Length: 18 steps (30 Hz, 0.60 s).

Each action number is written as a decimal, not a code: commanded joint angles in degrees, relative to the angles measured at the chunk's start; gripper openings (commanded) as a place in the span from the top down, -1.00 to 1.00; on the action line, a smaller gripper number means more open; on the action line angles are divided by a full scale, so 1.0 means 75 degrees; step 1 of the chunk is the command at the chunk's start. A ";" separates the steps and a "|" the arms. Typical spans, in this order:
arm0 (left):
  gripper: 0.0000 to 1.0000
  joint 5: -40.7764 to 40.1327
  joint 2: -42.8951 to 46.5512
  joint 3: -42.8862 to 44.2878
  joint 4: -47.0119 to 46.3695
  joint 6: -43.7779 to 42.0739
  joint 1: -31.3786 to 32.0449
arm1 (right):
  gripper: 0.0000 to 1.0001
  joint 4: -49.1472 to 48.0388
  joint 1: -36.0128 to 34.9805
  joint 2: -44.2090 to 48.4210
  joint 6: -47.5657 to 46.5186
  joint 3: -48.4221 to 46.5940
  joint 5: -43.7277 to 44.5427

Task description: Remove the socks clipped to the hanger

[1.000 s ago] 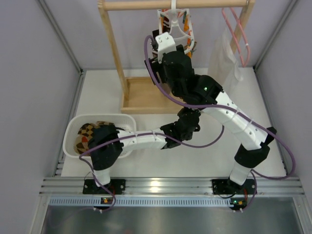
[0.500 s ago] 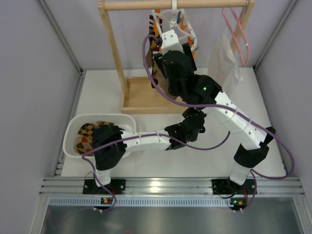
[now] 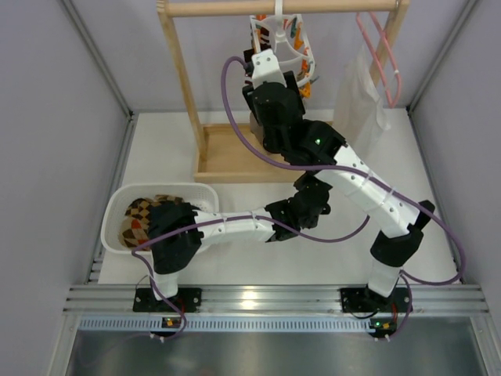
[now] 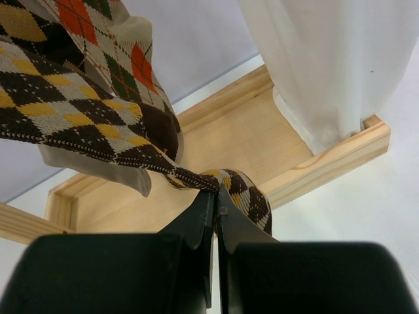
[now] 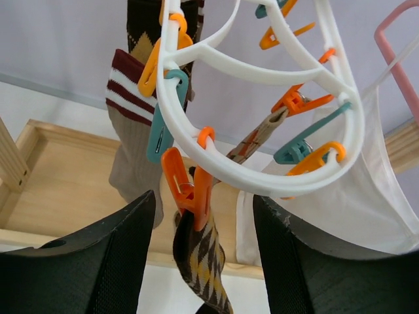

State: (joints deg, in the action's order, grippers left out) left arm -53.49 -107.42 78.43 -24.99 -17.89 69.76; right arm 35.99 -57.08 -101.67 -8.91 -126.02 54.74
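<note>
Farthest left on the bench (image 3: pixel 156 160), a white basket (image 3: pixel 109 229) holds a few argyle socks (image 3: pixel 139 218). The left arm (image 3: pixel 235 227) runs from its base past the basket toward the middle. There the left claw (image 4: pixel 215 196) is pressed together on the toe of a brown argyle sock (image 4: pixel 78 111). This sock stretches up and away to the left. Behind it hangs a tan sock (image 4: pixel 98 33) with orange diamonds, and below lies the wooden tray (image 4: pixel 229 137) at the foot of the rack.

At the middle of the rack's rail hangs the hanger (image 5: pixel 258 185), a white ring with orange and teal pins dangling from it. The right claw (image 5: pixel 203 199) is spread wide just under the ring, one finger on each side of an orange pin (image 5: pixel 186 190). The fingers do not touch the pin. It grips the top of a clipped sock (image 5: pixel 203 258), brown and tan. Whether this is the sock pinched below cannot be told from these views. Left of it, a striped sock (image 5: pixel 127 131) with a maroon-and-white cuff hangs from the ring.

Right of the ring a white garment (image 4: pixel 321 65) hangs down toward the tray. It hangs from a pink hanger (image 3: pixel 374 47) on the same rail.
</note>
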 commanded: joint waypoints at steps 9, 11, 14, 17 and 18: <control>1.00 0.0078 0.0119 0.0054 -0.0300 0.0252 0.0051 | -0.06 -0.0837 0.0275 -0.0565 -0.0183 -0.0354 0.0154; 1.00 0.0078 0.0131 0.0042 -0.0289 0.0264 0.0051 | -0.03 -0.1059 0.0310 -0.0624 -0.0288 -0.0342 0.0365; 1.00 0.0101 0.0177 0.0007 -0.0289 0.0276 0.0051 | 0.05 -0.1305 0.0345 -0.0636 -0.0429 -0.0296 0.0541; 1.00 0.0078 0.0189 -0.0028 -0.0300 0.0288 0.0051 | 0.14 -0.1388 0.0357 -0.0659 -0.0488 -0.0307 0.0623; 1.00 0.0078 0.0201 -0.0051 -0.0312 0.0322 0.0051 | 0.16 -0.1435 0.0357 -0.0659 -0.0500 -0.0307 0.0635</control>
State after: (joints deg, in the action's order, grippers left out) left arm -53.41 -107.42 78.43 -25.02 -16.51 69.80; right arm 30.76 -55.31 -106.72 -11.33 -126.10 57.36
